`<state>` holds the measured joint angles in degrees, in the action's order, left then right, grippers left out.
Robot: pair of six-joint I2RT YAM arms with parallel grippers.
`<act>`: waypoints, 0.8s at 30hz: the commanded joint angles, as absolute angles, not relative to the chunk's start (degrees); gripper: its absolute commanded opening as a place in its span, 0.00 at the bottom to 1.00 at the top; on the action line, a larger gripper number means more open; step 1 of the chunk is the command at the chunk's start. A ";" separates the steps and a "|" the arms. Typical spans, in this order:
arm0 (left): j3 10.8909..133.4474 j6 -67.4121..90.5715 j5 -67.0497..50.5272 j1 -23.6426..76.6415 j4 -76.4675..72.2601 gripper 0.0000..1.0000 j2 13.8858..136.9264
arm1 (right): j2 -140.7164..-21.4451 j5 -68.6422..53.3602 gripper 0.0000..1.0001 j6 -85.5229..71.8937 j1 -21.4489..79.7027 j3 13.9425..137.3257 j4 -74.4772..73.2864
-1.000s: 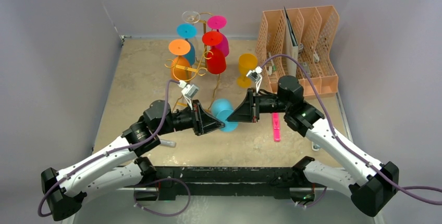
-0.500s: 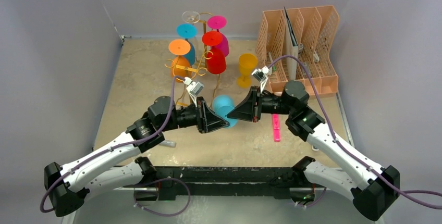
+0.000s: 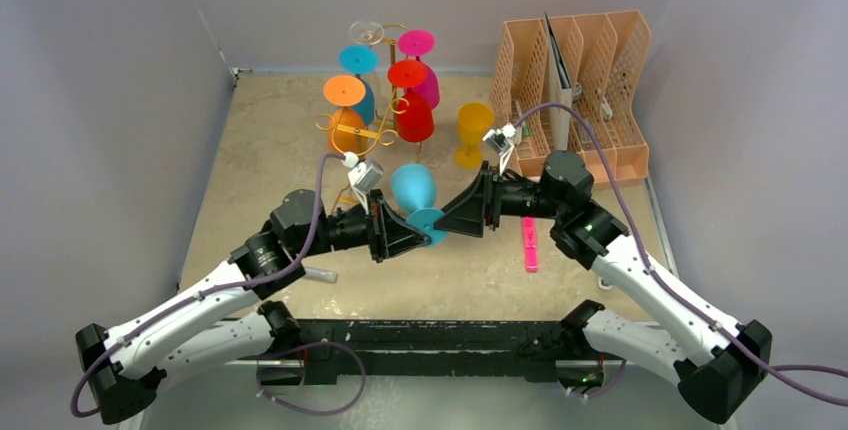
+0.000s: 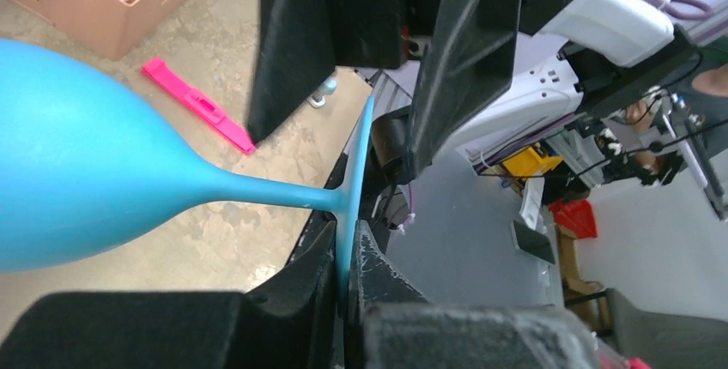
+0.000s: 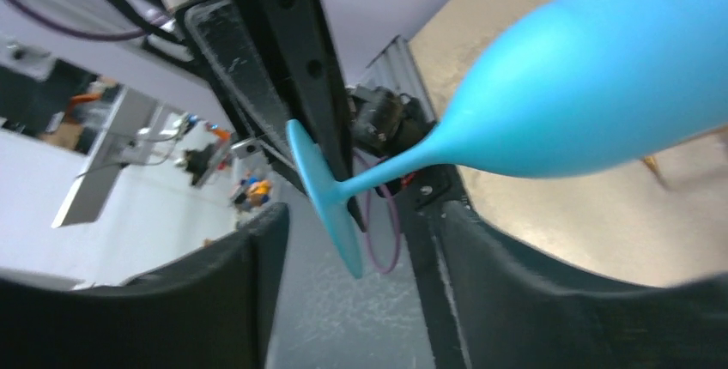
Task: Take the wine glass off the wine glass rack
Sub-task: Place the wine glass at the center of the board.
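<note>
Over the mottled beige desk (image 3: 260,150), clear of the tall gold wire wine glass rack (image 3: 372,136), the sky-blue wine glass (image 3: 412,188) hangs tilted, its thin foot pinched edge-on in the closed left gripper (image 4: 346,253); the right gripper (image 5: 352,223) gapes astride the foot, empty. Probably light, stiff, slick: the stem looks safer

Gold rack (image 3: 368,136) with orange glass (image 3: 347,132), red glass (image 3: 413,118), magenta glass (image 3: 428,85). Before the rack, a turquoise glass (image 3: 412,188); right of the rack, a yellow glass (image 3: 473,125), pink marker (image 3: 529,243), peach perforated organiser (image 3: 525,60). Desk (image 3: 270,150) mottled beige.
</note>
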<state>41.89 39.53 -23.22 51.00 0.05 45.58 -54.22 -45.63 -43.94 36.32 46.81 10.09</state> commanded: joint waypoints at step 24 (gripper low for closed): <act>45.64 -5.44 -48.54 50.89 24.34 0.00 45.79 | -59.72 -50.42 0.99 -68.58 17.14 46.24 14.96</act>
